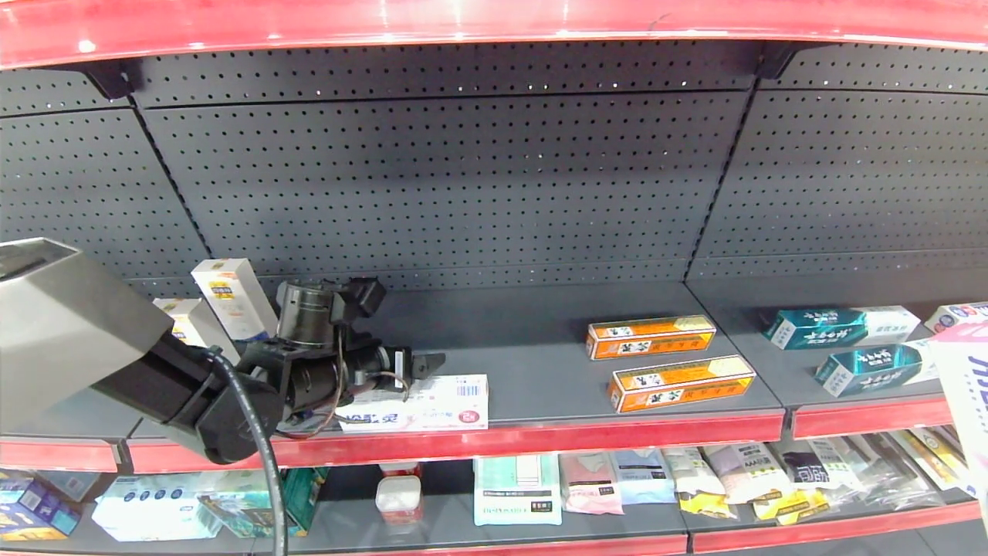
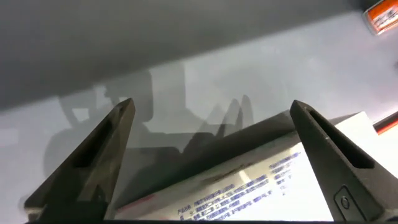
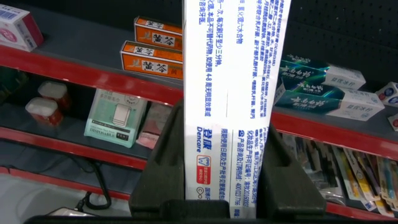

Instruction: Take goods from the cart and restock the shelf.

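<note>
A flat white box [image 1: 432,403] lies at the front of the grey shelf [image 1: 532,340], left of centre. My left gripper [image 1: 417,371] hovers at its back edge. In the left wrist view the left gripper [image 2: 211,106] is open, its fingers [image 2: 109,146] spread wide over the white box [image 2: 249,180], which rests on the shelf board. My right gripper [image 3: 227,124] is shut on a long white box with blue print [image 3: 233,68], held upright in front of the shelves. That long white box [image 1: 965,401] shows at the right edge of the head view.
Two orange boxes [image 1: 651,337] [image 1: 681,382] lie right of centre on the shelf, and teal toothpaste boxes [image 1: 840,326] lie further right. White boxes [image 1: 231,300] stand upright behind the left arm. The lower shelf [image 1: 540,533] holds several packets. A red lip [image 1: 617,428] edges the shelf front.
</note>
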